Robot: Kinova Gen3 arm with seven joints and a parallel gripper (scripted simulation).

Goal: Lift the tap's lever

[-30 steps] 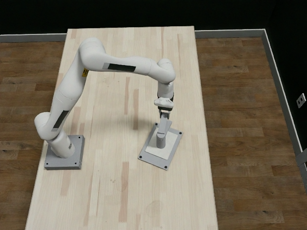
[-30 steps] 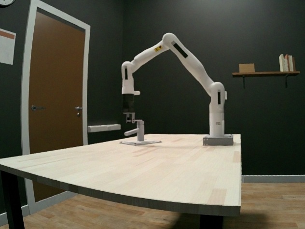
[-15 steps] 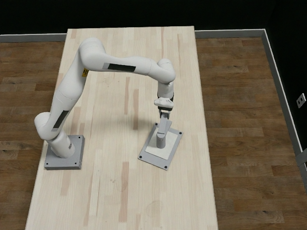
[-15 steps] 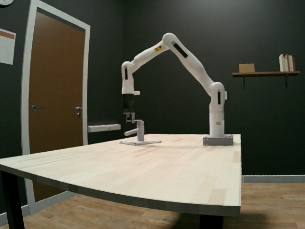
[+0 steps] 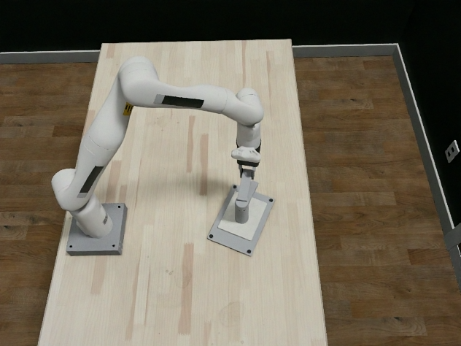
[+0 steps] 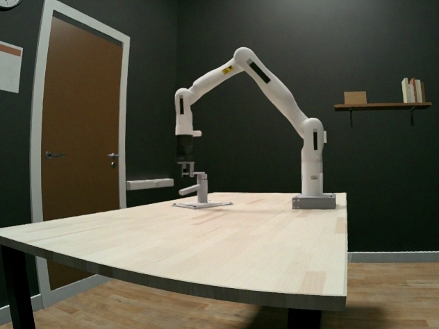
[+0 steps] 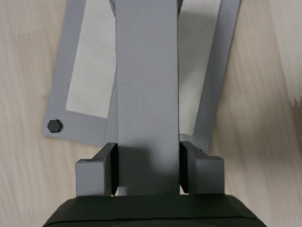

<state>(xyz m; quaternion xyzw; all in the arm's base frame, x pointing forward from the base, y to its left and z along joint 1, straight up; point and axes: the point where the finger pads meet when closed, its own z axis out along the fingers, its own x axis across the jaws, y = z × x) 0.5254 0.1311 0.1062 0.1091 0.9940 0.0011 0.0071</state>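
A grey tap [image 5: 241, 211] stands upright on a grey base plate [image 5: 241, 220] with a white inset, on the right half of the wooden table. Its flat grey lever [image 5: 246, 190] runs out from the top of the post, roughly level in the side view [image 6: 196, 174], with the spout [image 6: 189, 189] slanting out below it. My gripper [image 5: 247, 173] points straight down over the lever's free end and is shut on it. In the wrist view the two fingers press on both sides of the wide lever [image 7: 146, 91], above the base plate [image 7: 72, 113].
The arm's grey base [image 5: 96, 234] is bolted at the table's left side. The table edge [image 5: 308, 208] runs just right of the tap's plate. A door [image 6: 81, 137] and a wall shelf [image 6: 380, 104] stand beyond the table.
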